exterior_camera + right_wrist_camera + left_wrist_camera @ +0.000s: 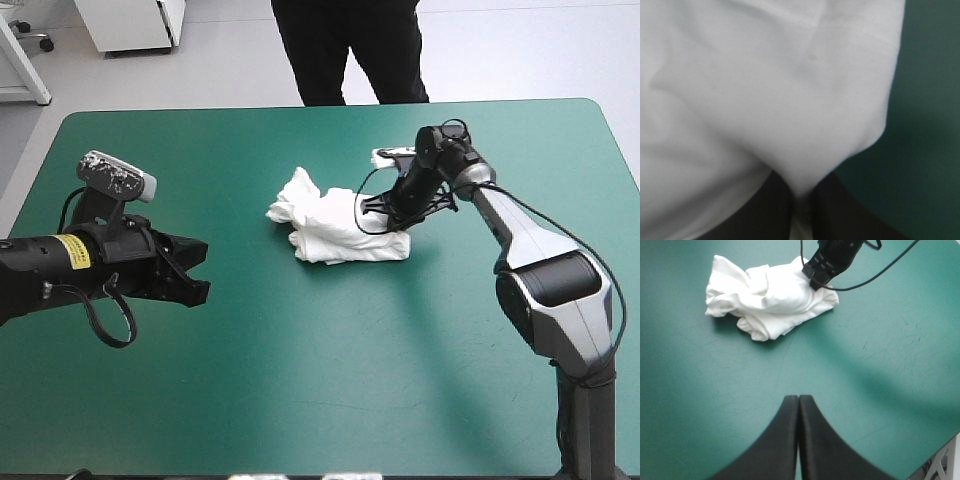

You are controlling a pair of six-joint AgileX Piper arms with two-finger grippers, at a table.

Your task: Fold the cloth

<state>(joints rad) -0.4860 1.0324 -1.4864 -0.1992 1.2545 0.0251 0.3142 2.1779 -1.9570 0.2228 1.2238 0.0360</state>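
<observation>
The white T-shirt (335,223) lies as a crumpled heap near the middle of the teal-green table. My right gripper (392,212) presses into the heap's right side, shut on the T-shirt. In the right wrist view white cloth (765,95) fills most of the picture and is pinched between the black fingertips (771,200). My left gripper (197,272) hovers over the table's left part, well apart from the heap, its fingers shut in one arch (798,405) with nothing between them. The left wrist view shows the T-shirt (770,297) ahead and the right gripper (826,267) on its far side.
A person stands just beyond the far edge, not over the table. The right arm's black cable curves over the heap's right side. Bare teal-green cover (330,370) stretches from the heap toward the near edge.
</observation>
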